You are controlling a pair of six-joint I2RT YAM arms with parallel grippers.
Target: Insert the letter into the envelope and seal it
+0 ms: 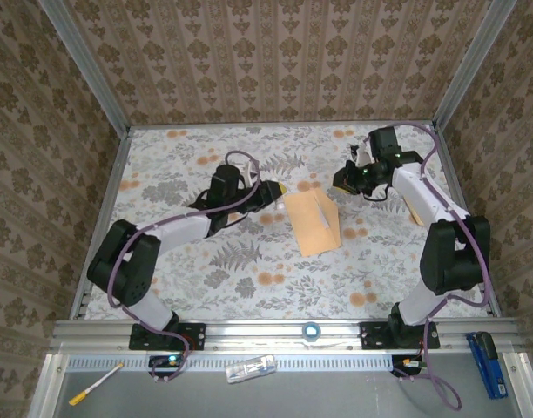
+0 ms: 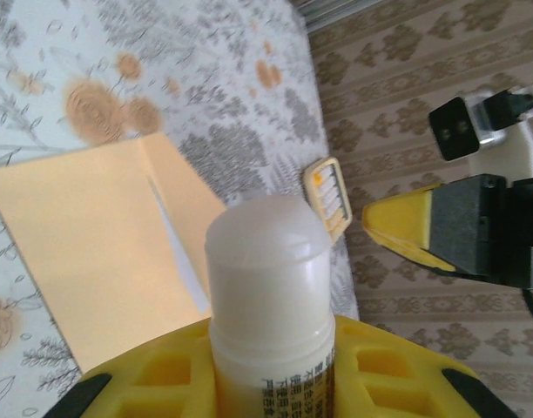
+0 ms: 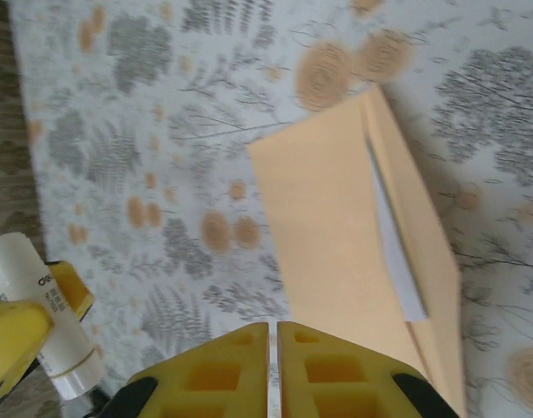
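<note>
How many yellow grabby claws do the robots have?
2. The left gripper, left of the envelope, holds a glue stick. The right gripper, by the envelope's far right corner, is shut, holding nothing.

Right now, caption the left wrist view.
Left end effector grips a white cylindrical glue stick beside the tan paper envelope, white letter edge showing.

Bright, even diffuse light; soft shadows. Wrist cams: glue stick (image 2: 266, 279) close-up blurred, washed out; envelope (image 3: 336, 244) slightly soft.
</note>
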